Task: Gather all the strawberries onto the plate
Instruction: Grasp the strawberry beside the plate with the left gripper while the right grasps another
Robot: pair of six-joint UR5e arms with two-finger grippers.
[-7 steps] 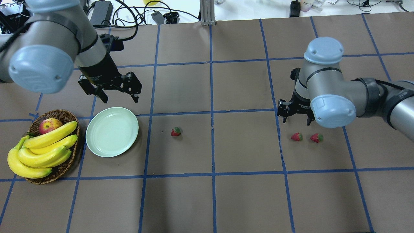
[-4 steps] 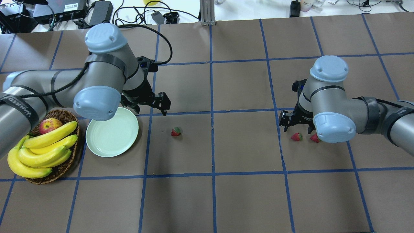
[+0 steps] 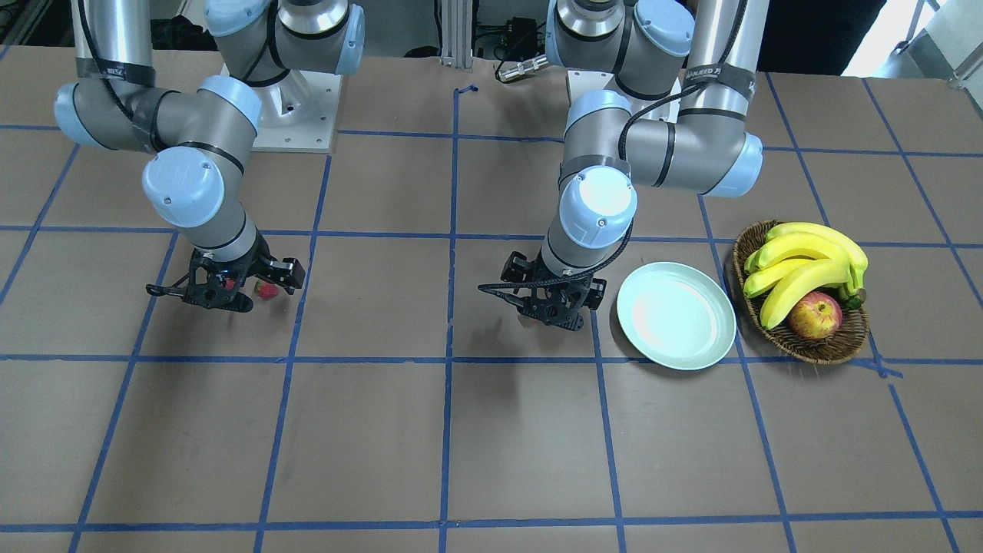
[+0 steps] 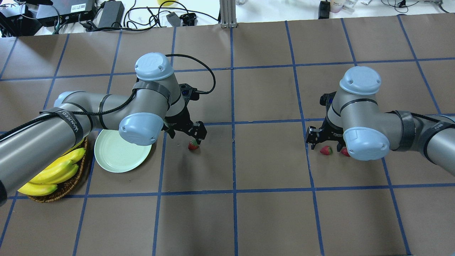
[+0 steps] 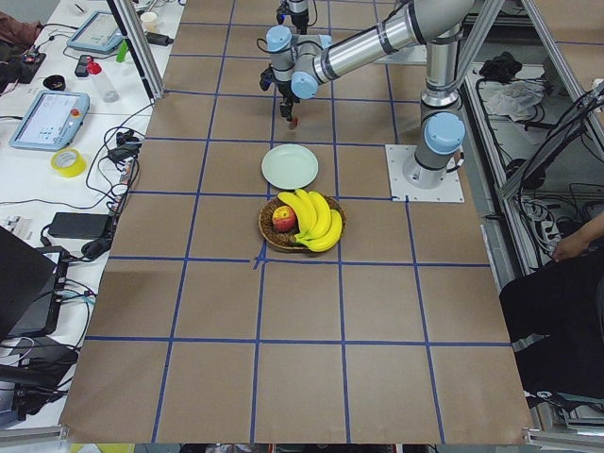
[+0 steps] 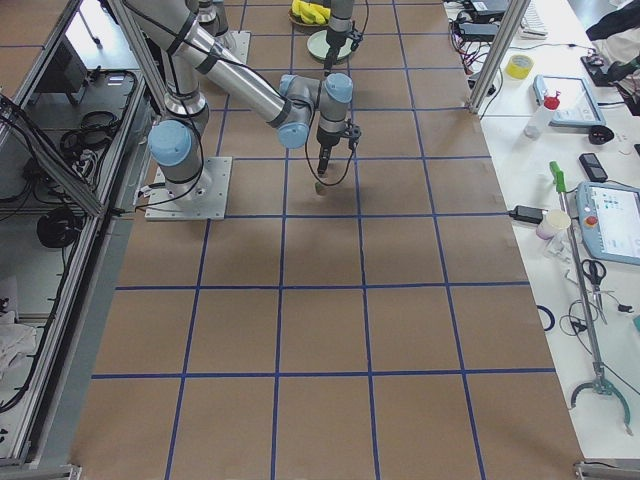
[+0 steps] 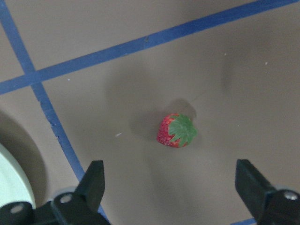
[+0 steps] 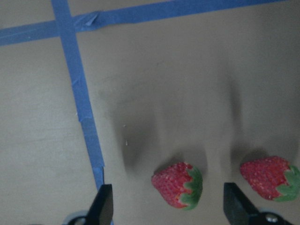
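Now, from the left you have the wicker basket (image 4: 60, 190), then the plate (image 4: 117, 158) just beside it. Next, your left end effector (image 7: 173, 187) hangs released over the first strawberry (image 7: 176, 130), which lies on the surface ahead of its spread fingers. Well to the right, your right end effector (image 4: 324, 142) is released too, fingers either side of the second strawberry (image 8: 177, 184). The third strawberry (image 8: 269, 178) lies just outside one finger.

Plate (image 4: 119, 156) glossy, smooth; basket (image 3: 815, 354) woven wicker; tabletop (image 4: 270, 220) matt paper.
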